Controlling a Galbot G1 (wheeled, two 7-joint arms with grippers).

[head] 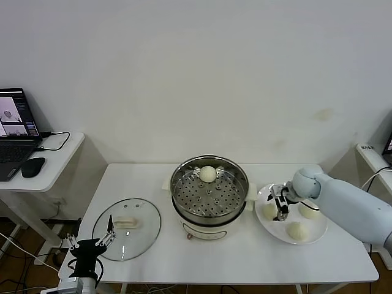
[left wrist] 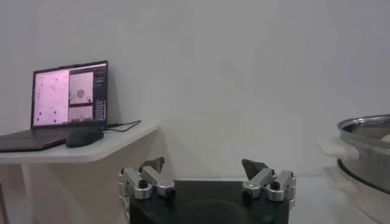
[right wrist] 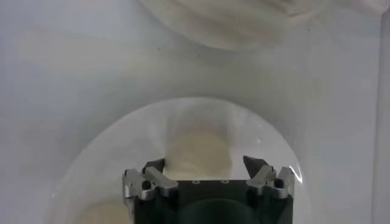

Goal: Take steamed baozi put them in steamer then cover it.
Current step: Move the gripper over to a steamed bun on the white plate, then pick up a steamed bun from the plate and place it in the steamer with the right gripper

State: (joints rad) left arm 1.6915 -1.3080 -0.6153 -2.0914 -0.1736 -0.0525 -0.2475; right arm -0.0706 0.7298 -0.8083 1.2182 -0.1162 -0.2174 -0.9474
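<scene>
right gripper (head: 281,207) down over flat white plate (head: 318,234), jaws apart either side of a small round cream-white bun (right wrist: 198,152), not clamped yet. 2 more buns on plate, 1 bun (head: 208,174) in round shiny steel steamer (head: 209,195) w/ perforated tray. round glass lid (head: 127,228) w/ white handle flat on white table (head: 245,263), left of steamer. left gripper (head: 106,236) parked at lid's near edge, jaws spread, holding nothing.

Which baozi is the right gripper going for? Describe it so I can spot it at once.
Start at the steamer in the middle of the table, then look to the white plate on its right. Three baozi lie on the plate; the target baozi is the one nearest the steamer, directly under the right gripper, whose fingers straddle it.
</scene>
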